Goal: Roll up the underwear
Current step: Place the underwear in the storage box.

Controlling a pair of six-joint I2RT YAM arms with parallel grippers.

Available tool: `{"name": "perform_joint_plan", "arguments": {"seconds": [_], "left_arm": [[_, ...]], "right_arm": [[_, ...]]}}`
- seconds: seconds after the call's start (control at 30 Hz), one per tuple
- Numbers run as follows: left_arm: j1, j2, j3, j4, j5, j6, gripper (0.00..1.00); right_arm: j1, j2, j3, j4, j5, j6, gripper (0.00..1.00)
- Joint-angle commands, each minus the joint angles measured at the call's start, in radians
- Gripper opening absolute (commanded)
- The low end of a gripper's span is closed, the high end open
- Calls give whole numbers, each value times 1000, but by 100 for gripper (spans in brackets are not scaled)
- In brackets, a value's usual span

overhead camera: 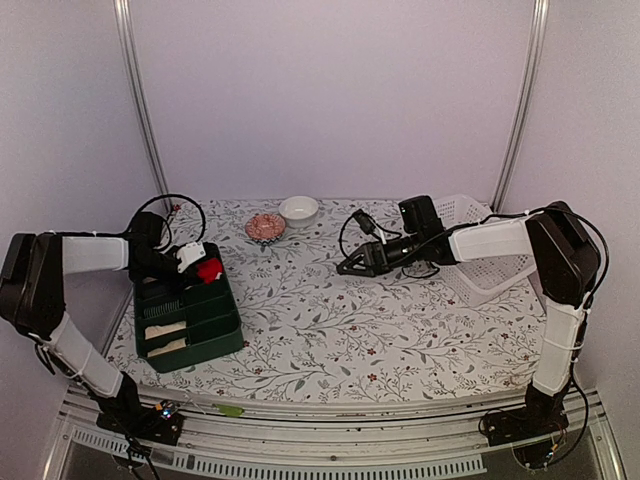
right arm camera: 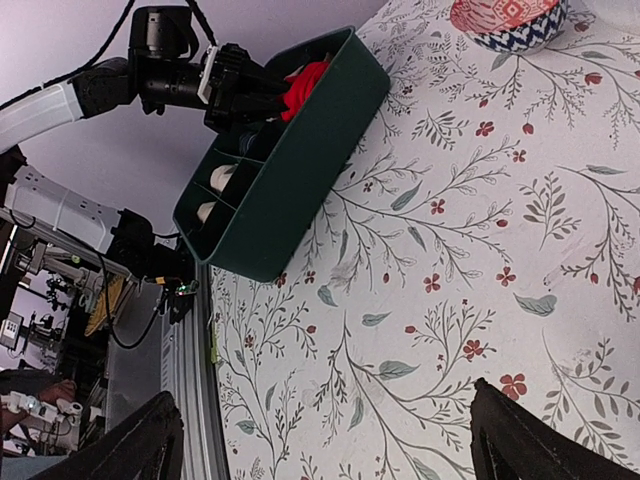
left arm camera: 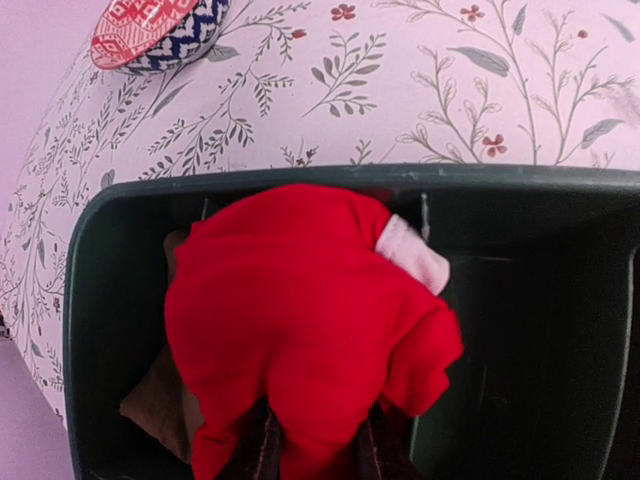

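Over the far compartment of the green tray (left arm camera: 250, 178), the left gripper (left arm camera: 318, 450) clamps the red underwear (left arm camera: 300, 320), which may unroll if released before it seats; the right gripper (overhead camera: 350, 268) hangs open, empty.

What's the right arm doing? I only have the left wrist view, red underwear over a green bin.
Observer: The right gripper hangs open over the tablecloth mid-table, holding nothing.
Operator: Anything rolled in the bin already?
Observer: Two cream rolls lie in the near compartments of the green bin.
Operator: Anything else on the table?
Observer: A white basket stands at the far right; I can't see inside it.
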Motion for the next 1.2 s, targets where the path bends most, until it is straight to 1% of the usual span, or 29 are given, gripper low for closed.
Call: {"name": "perform_joint_plan", "arguments": {"seconds": [0.0, 0.2, 0.4, 0.53, 0.6, 0.67, 0.73, 0.83, 0.9, 1.0, 1.17], "left_arm": [[-8, 86, -48, -168, -68, -20, 0], [-10, 110, -19, -244, -104, -12, 0], [-13, 115, 74, -377, -171, -22, 0], [-35, 107, 118, -474, -171, -50, 0], [-53, 98, 139, -541, -138, -87, 0], [-65, 94, 147, -574, -109, -126, 0], [-67, 98, 170, -611, -79, -131, 0], [-75, 132, 250, -678, -52, -132, 0], [-77, 154, 281, -695, -44, -133, 0], [-82, 195, 282, -678, 24, -131, 0], [-105, 271, 299, -623, -31, -115, 0]], "right_arm": [[-7, 24, -7, 67, -20, 26, 100], [-8, 38, -9, 104, -21, 38, 100], [-9, 36, -31, 149, -24, 65, 99], [-9, 40, -30, 163, -32, 71, 99], [-9, 49, -28, 165, -41, 79, 99], [-9, 55, -26, 175, -47, 86, 99], [-9, 61, 11, 195, -55, 104, 99], [-9, 65, 24, 209, -67, 119, 99], [-9, 67, 33, 209, -73, 123, 99], [-9, 69, 38, 207, -75, 116, 99], [-14, 50, 17, 192, -68, 103, 99]]}}
